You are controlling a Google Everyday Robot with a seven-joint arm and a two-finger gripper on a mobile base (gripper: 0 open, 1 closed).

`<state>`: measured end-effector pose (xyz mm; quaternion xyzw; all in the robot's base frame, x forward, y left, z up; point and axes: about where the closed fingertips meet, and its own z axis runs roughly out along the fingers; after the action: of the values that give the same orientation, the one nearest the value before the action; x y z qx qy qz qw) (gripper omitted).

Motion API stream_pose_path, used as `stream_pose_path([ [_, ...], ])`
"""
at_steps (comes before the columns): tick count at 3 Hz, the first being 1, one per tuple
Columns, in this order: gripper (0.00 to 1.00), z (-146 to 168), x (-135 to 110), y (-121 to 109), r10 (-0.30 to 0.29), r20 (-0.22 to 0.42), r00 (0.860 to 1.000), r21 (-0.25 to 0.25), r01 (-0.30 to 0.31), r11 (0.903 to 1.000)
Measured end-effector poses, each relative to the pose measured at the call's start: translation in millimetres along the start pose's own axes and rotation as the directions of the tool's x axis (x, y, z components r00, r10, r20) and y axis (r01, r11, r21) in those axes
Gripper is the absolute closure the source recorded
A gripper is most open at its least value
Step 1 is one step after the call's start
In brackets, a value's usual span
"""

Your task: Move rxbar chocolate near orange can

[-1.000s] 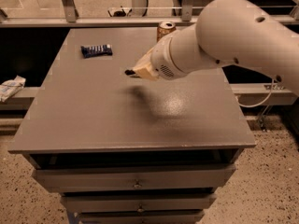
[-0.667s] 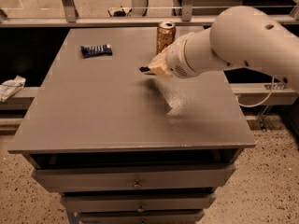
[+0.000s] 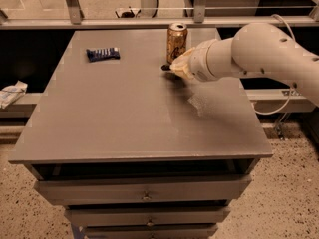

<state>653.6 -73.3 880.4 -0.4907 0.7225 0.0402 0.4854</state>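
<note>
The orange can (image 3: pixel 177 41) stands upright at the back of the grey table (image 3: pixel 119 128), right of centre. My gripper (image 3: pixel 172 69) reaches in from the right on a thick white arm and sits just in front of the can's base. It is shut on the rxbar chocolate (image 3: pixel 165 67). Only a small dark end of the bar shows at the gripper's tip; the rest is hidden. That end is low over the table, close to the can's front left.
A dark blue bar wrapper (image 3: pixel 103 54) lies at the table's back left. A metal rail (image 3: pixel 99 21) runs behind the table. A white crumpled item (image 3: pixel 11 93) lies on a lower ledge at the left. Drawers are below the tabletop.
My gripper has moved right and towards the back with the dark bar in it, from mid-table to just in front of the orange can.
</note>
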Motion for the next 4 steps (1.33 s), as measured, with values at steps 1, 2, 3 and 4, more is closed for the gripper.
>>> stream_pose_path([
  [1, 0.86, 17.6, 18.0, -14.2, -0.011, 0.0, 1.0, 0.009, 0.011, 0.9999],
  [2, 0.63, 25.1, 31.8, -25.3, -0.015, -0.017, 1.0, 0.012, 0.016, 0.9998],
  [3, 0.32, 25.2, 41.6, -34.2, -0.015, -0.037, 0.999, 0.003, 0.015, 0.9999],
  [4, 0.09, 24.1, 44.5, -36.6, -0.008, -0.046, 0.999, -0.016, 0.007, 0.9999],
])
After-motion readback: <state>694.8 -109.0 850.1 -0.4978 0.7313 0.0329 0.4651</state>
